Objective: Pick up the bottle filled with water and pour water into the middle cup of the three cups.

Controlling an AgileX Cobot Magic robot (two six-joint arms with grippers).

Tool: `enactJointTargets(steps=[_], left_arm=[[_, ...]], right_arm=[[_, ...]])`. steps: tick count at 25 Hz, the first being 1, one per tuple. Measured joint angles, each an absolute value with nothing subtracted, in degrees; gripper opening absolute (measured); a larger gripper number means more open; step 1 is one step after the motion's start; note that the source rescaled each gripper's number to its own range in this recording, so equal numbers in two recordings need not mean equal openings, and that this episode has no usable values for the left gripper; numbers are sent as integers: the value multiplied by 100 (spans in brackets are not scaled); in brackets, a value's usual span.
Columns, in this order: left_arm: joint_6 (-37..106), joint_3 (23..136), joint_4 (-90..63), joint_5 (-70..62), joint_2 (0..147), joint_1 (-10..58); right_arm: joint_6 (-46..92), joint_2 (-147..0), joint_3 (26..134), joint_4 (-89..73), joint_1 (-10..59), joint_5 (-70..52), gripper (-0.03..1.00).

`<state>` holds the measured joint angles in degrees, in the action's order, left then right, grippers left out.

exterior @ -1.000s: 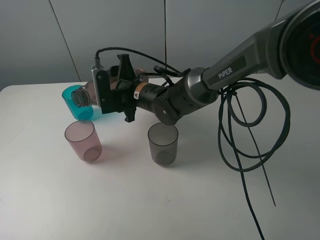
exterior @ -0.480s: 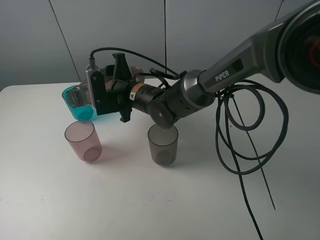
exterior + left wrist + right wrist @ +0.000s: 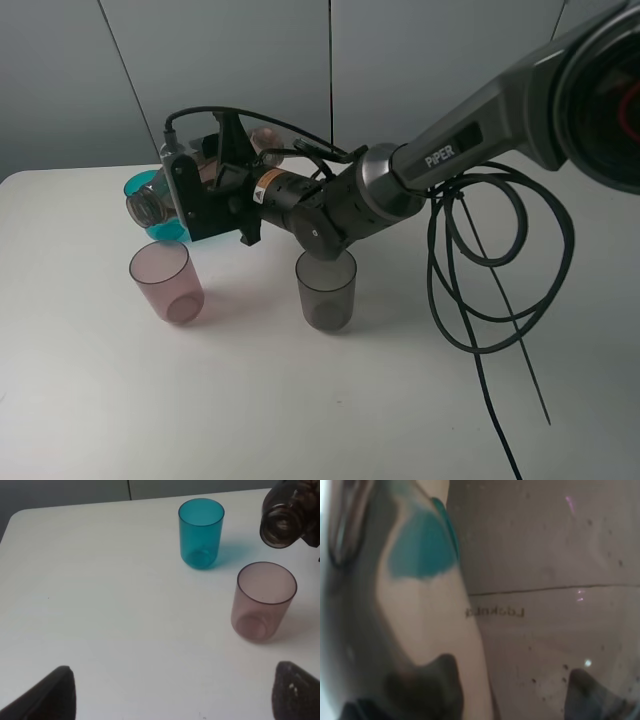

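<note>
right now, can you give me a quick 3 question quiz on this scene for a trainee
1. True or false: the tall translucent brownish-pink plastic bottle stands upright on the white table.
2. What holds the bottle? A) the right gripper B) a person's hand C) nothing, it lies on the table
3. Fill in: of the translucent teal plastic tumbler, the pale pink plastic tumbler and the smoky grey plastic tumbler, the one farthest from the bottle's mouth is the ____ one.

Key: 1 false, it is held tilted above the table; 2 A; 3 grey.
</note>
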<state>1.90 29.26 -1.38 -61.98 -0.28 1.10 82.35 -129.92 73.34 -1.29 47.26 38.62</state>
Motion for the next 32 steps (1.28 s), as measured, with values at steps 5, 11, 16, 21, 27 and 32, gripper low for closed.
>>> enactJointTargets(steps=[5,11,16,21,27,32], left_arm=[[190,2926,-138,-6198,-28,110],[190,2926,-138,-6198,-28,110],[190,2926,-138,-6198,-28,110],[190,2926,-138,-6198,-28,110],[190,2926,-138,-6198,-28,110],[190,2926,-138,-6198,-28,110]], right_arm=[[8661,-12992,7334,-252,4726,3862,1],[9020,-12992,7334,-252,4726,3873,1],[9113,-12992,7334,-261,4726,3873,1],[9323,-12992,7334,-261,4726,3873,1],[9404,-12992,7334,-261,4726,3904,1],[9455,-12992,7334,-261,4704,3904,1]])
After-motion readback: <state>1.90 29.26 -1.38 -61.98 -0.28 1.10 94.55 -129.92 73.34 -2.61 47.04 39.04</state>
